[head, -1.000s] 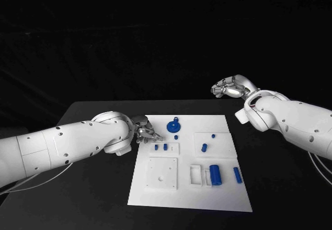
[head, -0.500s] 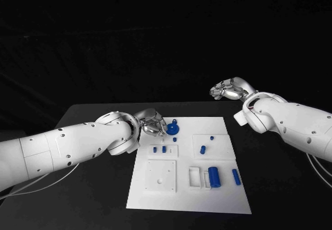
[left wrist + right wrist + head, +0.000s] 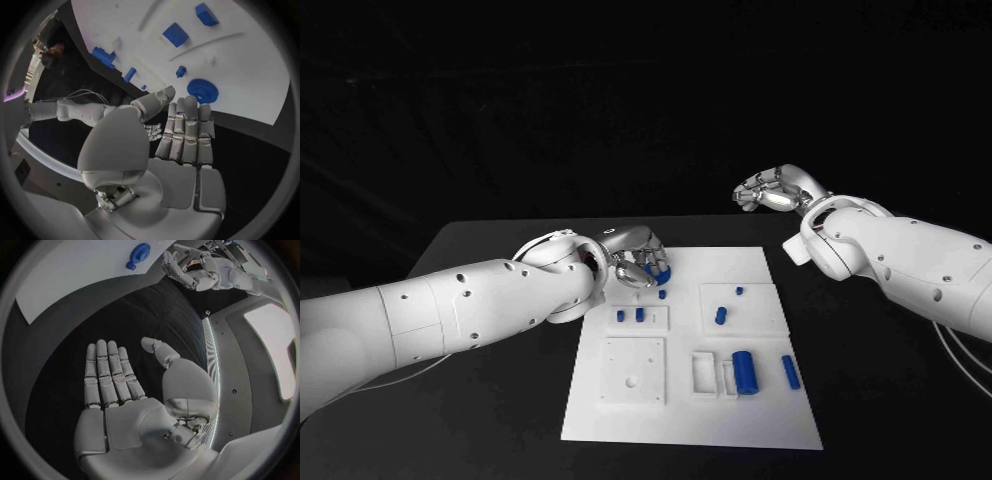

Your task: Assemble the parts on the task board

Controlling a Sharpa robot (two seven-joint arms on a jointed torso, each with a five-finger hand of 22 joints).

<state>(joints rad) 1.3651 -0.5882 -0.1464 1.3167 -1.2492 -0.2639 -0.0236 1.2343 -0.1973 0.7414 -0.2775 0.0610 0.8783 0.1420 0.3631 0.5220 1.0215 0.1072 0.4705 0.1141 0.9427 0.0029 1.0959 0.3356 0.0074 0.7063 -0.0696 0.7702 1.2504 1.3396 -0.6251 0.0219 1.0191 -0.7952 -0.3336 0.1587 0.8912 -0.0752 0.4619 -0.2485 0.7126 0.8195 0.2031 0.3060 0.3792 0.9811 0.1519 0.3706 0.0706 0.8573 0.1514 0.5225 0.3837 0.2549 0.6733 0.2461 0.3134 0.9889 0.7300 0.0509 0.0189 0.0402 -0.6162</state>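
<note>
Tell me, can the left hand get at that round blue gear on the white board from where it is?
Probably yes. The left hand is partly open, with its fingers bent toward the blue gear, and nothing lies between them.

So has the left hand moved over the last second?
Yes. The left hand has moved toward the task board's far end and now hovers over the blue gear, partly open, fingers bent.

Black table (image 3: pixel 488 400) w/ a matte top, set against a dark backdrop (image 3: pixel 589 100). Backdrop's plain black cloth, faint folds. No other furniture seen.
</note>
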